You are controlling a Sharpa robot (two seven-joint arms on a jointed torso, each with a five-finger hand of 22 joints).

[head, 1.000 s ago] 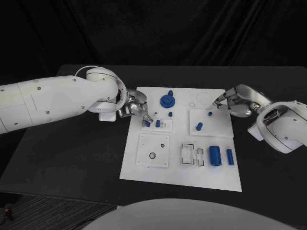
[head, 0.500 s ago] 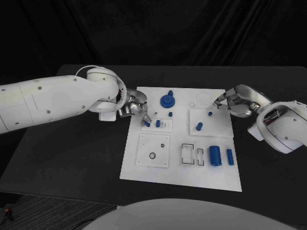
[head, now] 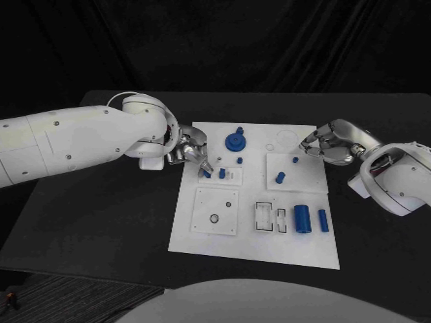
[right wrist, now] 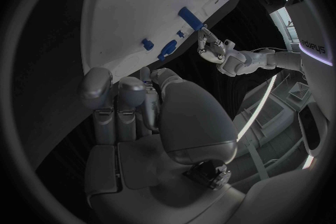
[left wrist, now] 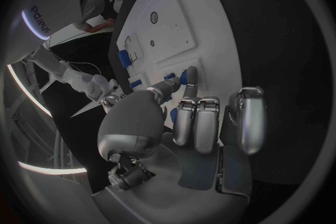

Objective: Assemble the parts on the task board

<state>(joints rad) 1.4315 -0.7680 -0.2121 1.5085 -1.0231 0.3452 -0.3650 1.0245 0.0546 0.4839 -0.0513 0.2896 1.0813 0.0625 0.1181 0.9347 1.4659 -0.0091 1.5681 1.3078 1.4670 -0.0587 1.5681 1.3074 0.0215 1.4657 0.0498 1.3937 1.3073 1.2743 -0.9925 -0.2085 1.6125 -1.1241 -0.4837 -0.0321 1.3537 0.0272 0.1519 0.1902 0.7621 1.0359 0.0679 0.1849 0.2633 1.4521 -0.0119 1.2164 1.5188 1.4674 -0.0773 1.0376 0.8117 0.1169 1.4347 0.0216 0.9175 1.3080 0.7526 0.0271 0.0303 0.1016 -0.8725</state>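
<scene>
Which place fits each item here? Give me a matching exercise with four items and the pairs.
Items:
1. left hand
2. right hand
3. blue gear
4. two blue cylinders

Places:
A. far end of the board, near the middle
B. at the board's right edge
C. near right part of the board
D. fingers on a small blue piece at the board's left side

Pairs: 1-D, 2-B, 3-A, 4-C
</scene>
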